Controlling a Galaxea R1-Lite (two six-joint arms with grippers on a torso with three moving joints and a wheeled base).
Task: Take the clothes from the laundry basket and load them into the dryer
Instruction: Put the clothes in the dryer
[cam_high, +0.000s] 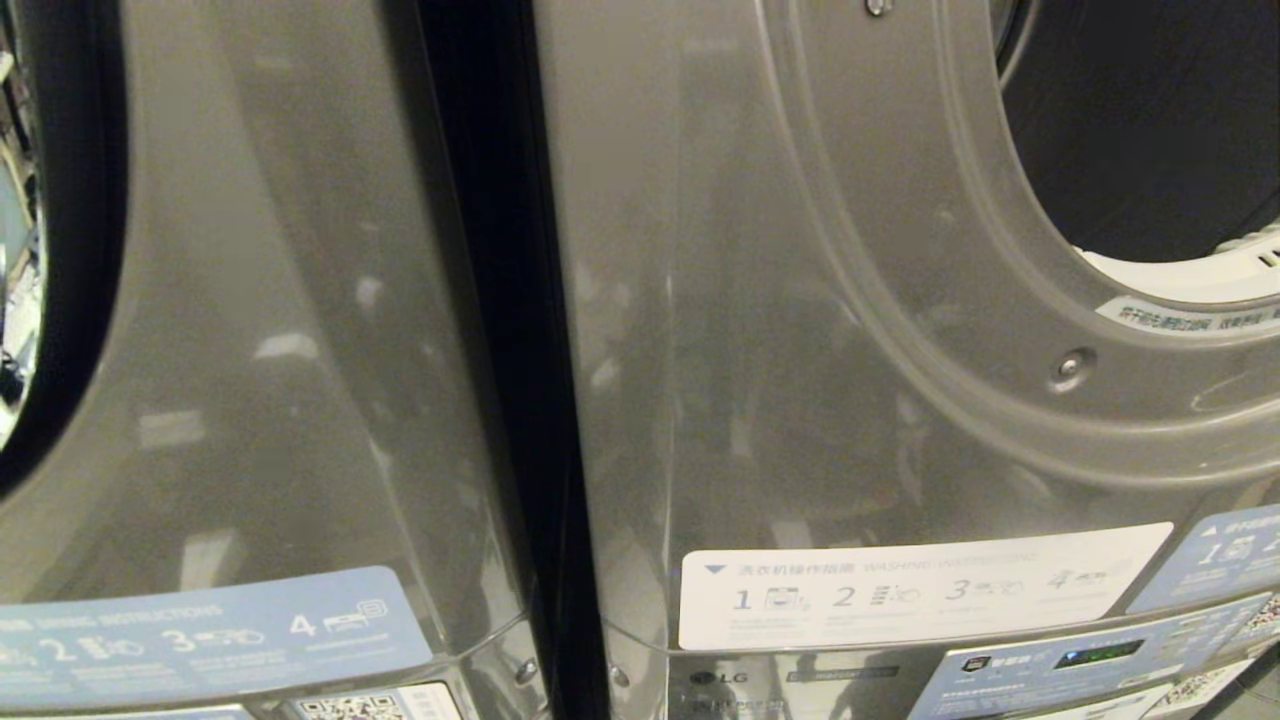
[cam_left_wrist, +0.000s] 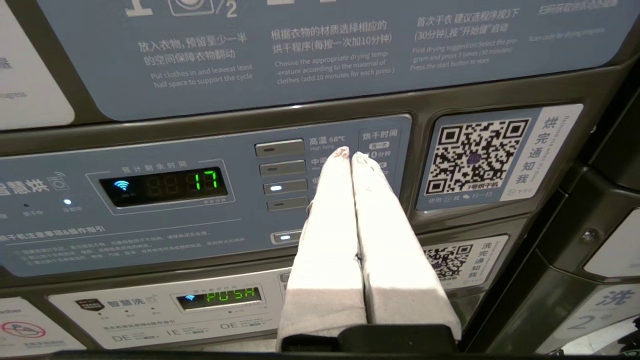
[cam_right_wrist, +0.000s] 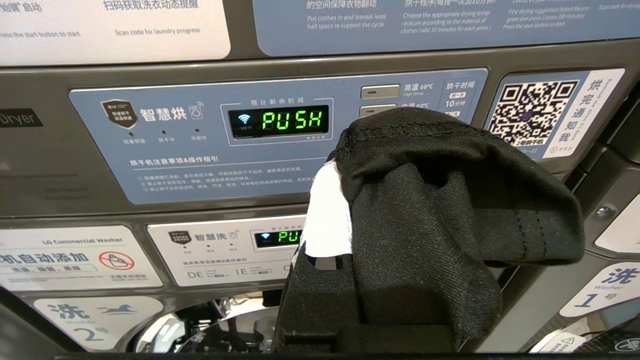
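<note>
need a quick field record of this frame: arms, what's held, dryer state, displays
left tool: shut, empty, in front of a dryer control panel
right tool: shut on black garment, which drapes over it
dryer opening: uncovered, dark drum visible, upper right of head view
neighbouring machine: grey front, left of the gap
display, left wrist view: green 17
display, right wrist view: green PUSH
laundry basket: not in view

Two dark grey machine fronts stand side by side, a black gap (cam_high: 500, 350) between them. The dryer (cam_high: 800, 350) on the right shows its open round mouth, with a white instruction label (cam_high: 920, 585) below.
</note>
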